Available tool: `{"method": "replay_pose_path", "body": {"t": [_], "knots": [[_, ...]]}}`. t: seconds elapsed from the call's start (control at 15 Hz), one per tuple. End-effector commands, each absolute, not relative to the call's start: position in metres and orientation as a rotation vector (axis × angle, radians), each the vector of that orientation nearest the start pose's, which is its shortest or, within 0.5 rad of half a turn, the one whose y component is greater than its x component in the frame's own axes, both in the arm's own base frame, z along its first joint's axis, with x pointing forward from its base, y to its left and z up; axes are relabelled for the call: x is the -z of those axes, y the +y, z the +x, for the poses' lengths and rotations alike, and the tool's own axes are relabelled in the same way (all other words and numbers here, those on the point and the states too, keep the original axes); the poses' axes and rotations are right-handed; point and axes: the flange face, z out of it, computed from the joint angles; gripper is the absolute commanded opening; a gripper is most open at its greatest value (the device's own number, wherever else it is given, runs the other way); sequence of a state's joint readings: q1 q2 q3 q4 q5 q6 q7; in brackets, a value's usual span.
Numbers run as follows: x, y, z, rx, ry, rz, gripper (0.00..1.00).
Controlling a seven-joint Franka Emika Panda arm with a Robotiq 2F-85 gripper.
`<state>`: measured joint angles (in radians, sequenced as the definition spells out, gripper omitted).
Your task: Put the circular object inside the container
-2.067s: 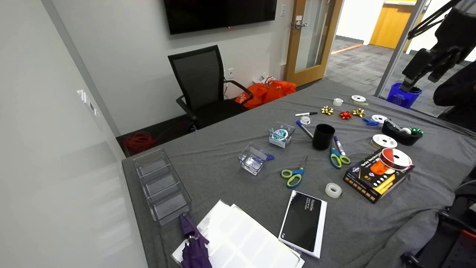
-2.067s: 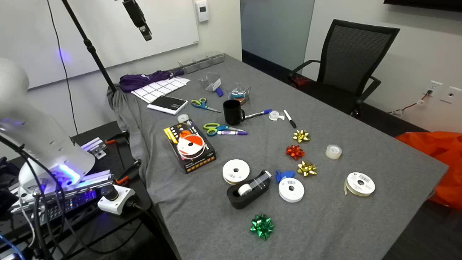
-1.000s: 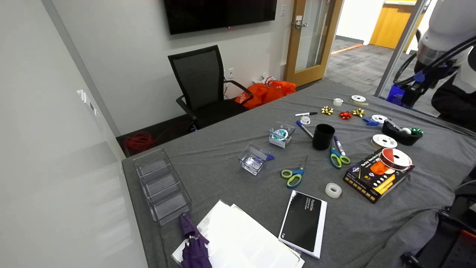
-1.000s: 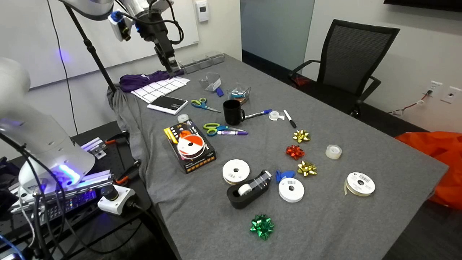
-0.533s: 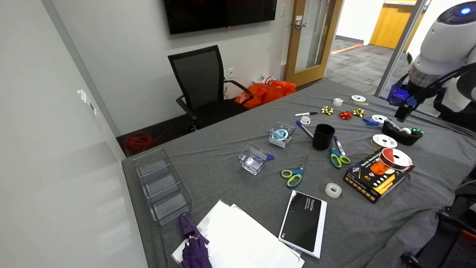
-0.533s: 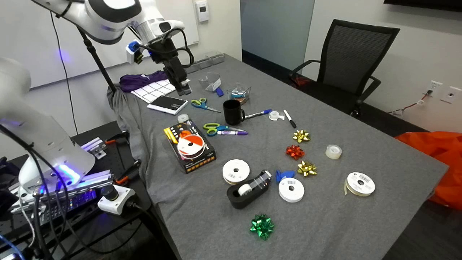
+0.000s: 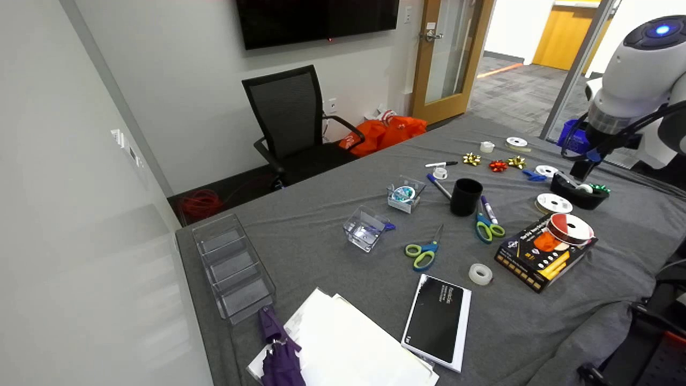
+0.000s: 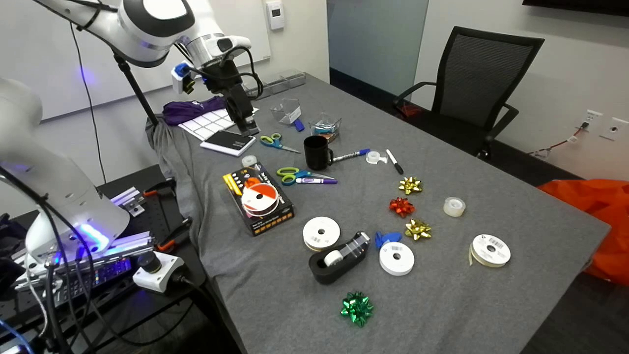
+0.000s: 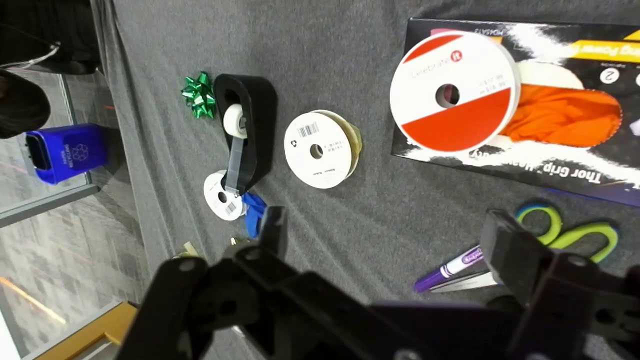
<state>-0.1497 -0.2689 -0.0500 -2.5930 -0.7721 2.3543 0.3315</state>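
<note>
Two black fingers (image 9: pixel 510 255) stand wide apart in the lower half of the wrist view, with the grey cloth of the worktop (image 9: pixel 370 230) and part of a purple-and-white marker pen (image 9: pixel 457 265) showing in the gap. The finger at the frame's right partly hides lime-green-handled scissors (image 9: pixel 582 237). At the upper middle of the frame lies a white disc-shaped spool of gold ribbon (image 9: pixel 317 167). Farther left are a black plastic tape dispenser (image 9: pixel 262 120), a shiny green gift bow (image 9: pixel 200 95) and a flat white ribbon spool (image 9: pixel 218 205), the last partly hidden by the dispenser. In the upper right a black printed cardboard box (image 9: pixel 550 170) carries a round red-and-white ribbon spool (image 9: pixel 455 120).

In an exterior view the fingers hang at the upper left, beneath the white robot arm (image 8: pixel 204 24), overlapping a corner of a flat black-and-white box (image 8: pixel 228 141). Near the middle of an exterior view stands a square clear plastic bin (image 7: pixel 366 236); above and to the right, a second clear plastic bin (image 7: pixel 404 205) holds a round turquoise item (image 7: pixel 403 194). Farther right stands a black cylindrical mug (image 7: pixel 465 198). Lower down lies a translucent roll of tape (image 7: pixel 475 280).

Which round thing the task means, and which vessel, I cannot tell; the spools and the roll of tape lie away from the fingers, on the worktop or the cardboard box.
</note>
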Motion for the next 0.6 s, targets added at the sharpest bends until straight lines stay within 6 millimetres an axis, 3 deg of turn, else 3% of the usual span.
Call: {"method": "replay_pose_path", "body": {"t": [0.0,0.53], "knots": [[-0.326,-0.091,0.419,-0.058,0.006,2.579,1.0],[-0.231,-0.081,0.406,0.048,-0.114,2.564,1.0]]}}
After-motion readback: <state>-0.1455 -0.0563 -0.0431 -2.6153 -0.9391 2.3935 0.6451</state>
